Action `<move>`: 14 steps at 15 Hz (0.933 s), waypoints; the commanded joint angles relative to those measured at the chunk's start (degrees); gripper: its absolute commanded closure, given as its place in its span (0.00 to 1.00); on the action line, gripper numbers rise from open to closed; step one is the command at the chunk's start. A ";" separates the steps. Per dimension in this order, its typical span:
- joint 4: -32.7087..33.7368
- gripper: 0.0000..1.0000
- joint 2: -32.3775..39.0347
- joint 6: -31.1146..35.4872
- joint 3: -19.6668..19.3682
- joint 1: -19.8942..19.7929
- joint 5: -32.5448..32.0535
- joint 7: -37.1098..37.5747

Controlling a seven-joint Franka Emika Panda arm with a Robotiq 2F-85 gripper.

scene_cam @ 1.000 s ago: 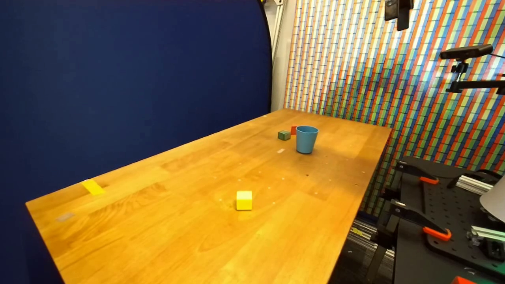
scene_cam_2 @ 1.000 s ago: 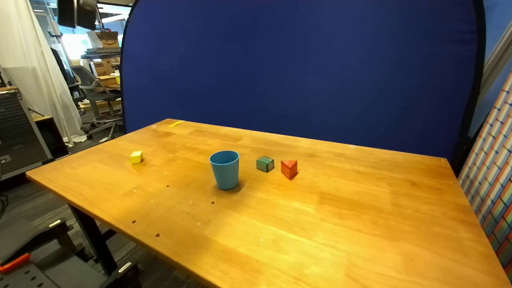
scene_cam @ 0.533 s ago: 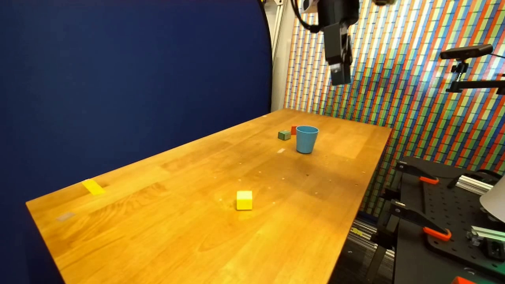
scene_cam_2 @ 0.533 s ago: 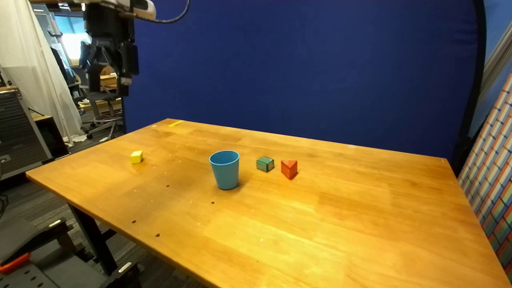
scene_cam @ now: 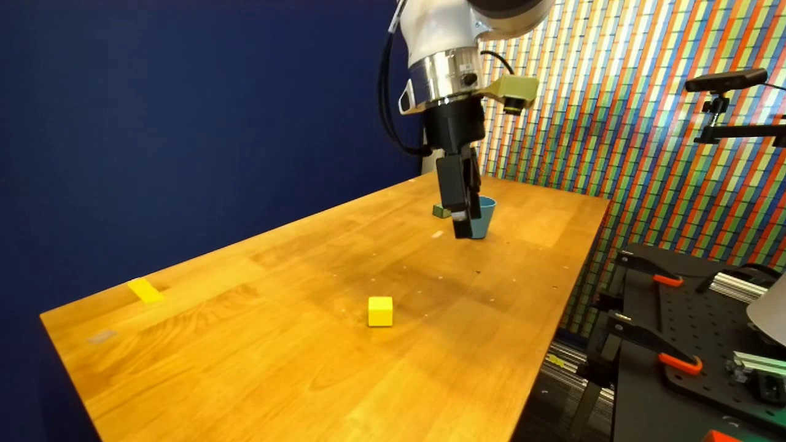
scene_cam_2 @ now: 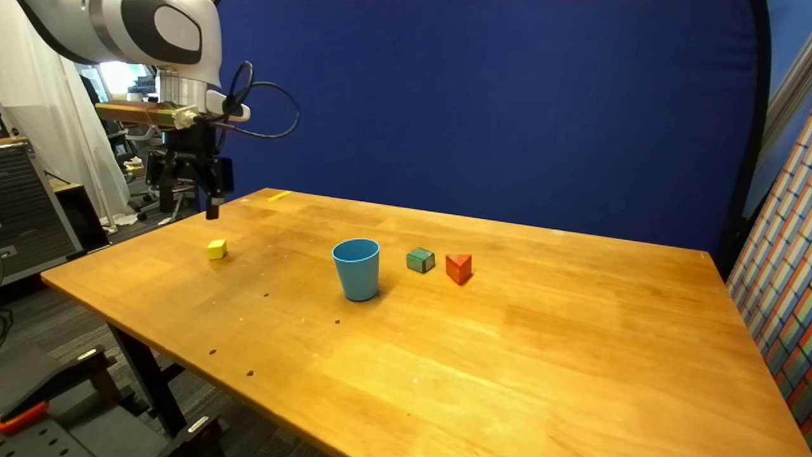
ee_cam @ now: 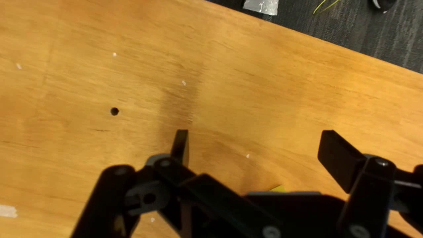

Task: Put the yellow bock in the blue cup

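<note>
The yellow block (scene_cam: 380, 312) sits on the wooden table in both exterior views (scene_cam_2: 216, 249). In the wrist view only a corner of the yellow block (ee_cam: 278, 189) shows above the gripper's dark body. The blue cup (scene_cam_2: 359, 273) stands upright on the table; in an exterior view the gripper partly covers the cup (scene_cam: 485, 215). My gripper (scene_cam_2: 189, 209) is open and empty, pointing down above the table, above and a little to one side of the block. It also shows in an exterior view (scene_cam: 468, 223) and in the wrist view (ee_cam: 254, 137), fingers wide apart.
A green block (scene_cam_2: 420, 260) and a red triangular block (scene_cam_2: 458, 268) lie beside the cup. Yellow tape (scene_cam: 145, 290) marks a table edge. A blue backdrop (scene_cam_2: 482, 114) stands behind the table (scene_cam_2: 539, 368). A black side bench with clamps (scene_cam: 660, 362) adjoins the table's edge.
The arm has come into view from above and moved down towards the table, nearer the yellow block. The gripper stays open. The block and cup have not moved.
</note>
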 commanded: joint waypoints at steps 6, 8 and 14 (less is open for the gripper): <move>9.25 0.00 14.59 7.70 1.50 4.10 -3.83 -1.21; 10.99 0.00 17.10 9.05 1.45 5.06 -5.44 -1.28; 15.69 0.00 23.73 13.65 0.84 8.10 -10.23 -1.06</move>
